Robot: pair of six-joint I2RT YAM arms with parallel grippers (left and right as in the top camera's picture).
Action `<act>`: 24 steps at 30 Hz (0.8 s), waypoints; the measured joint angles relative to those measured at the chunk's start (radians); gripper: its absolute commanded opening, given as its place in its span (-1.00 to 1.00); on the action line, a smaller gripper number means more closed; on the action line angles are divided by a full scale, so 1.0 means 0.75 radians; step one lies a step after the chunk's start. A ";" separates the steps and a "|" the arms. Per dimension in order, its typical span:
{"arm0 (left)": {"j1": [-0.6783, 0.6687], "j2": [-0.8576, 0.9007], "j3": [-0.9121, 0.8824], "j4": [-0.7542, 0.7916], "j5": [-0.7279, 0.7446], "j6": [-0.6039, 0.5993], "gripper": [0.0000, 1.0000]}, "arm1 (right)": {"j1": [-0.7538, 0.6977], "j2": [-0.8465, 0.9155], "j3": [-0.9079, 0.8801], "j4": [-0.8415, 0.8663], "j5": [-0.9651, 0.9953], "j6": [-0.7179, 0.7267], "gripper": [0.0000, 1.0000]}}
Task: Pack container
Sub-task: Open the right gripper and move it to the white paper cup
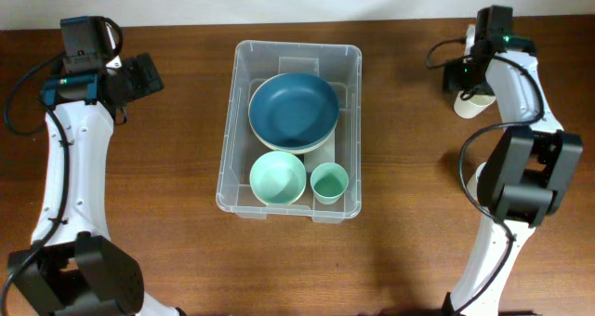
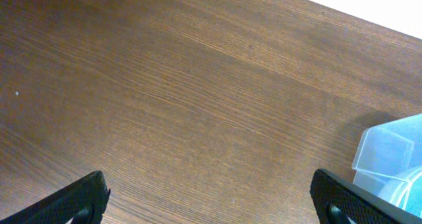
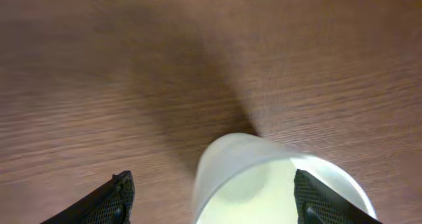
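**Q:** Where is the container found, and what is held in it?

**A:** A clear plastic container (image 1: 229, 167) is seen at the middle of the brown wooden counter (image 1: 167, 167), between the two arms. A dark blue bowl (image 1: 293, 110) is set in its far half, nested on a pale bowl (image 1: 319, 146) of which only the rim is shown. In the near half, a mint-green bowl (image 1: 278, 177) is placed on the left. A small green cup (image 1: 329, 181) stands upright just beside it on the right.

**Q:** How is the left claw shown?

**A:** The left claw (image 2: 208, 178) is spread wide above bare counter, and nothing is held in it. One corner of the container is caught at the right edge of its wrist view.

**Q:** And the right claw?

**A:** The right claw (image 3: 212, 178) is placed at the far right of the counter, well apart from the container. Its jaws are parted around a white cup (image 3: 277, 184), which stands upright on the counter and is somewhat blurred. A clear gap is seen between the cup and one finger (image 3: 112, 197). The cup's rim is overlapped by the other finger, and whether they touch cannot be told. No grip is shown.
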 measured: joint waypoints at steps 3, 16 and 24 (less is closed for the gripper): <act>0.000 0.000 0.000 0.001 0.000 0.000 0.99 | -0.007 0.036 0.000 0.000 0.001 0.001 0.25; 0.000 0.000 0.000 0.001 0.000 0.000 0.99 | -0.006 0.048 0.000 -0.031 -0.015 -0.003 -0.92; 0.000 0.000 0.000 0.001 0.000 0.000 0.99 | -0.004 -0.018 0.048 -0.183 -0.015 -0.004 -0.93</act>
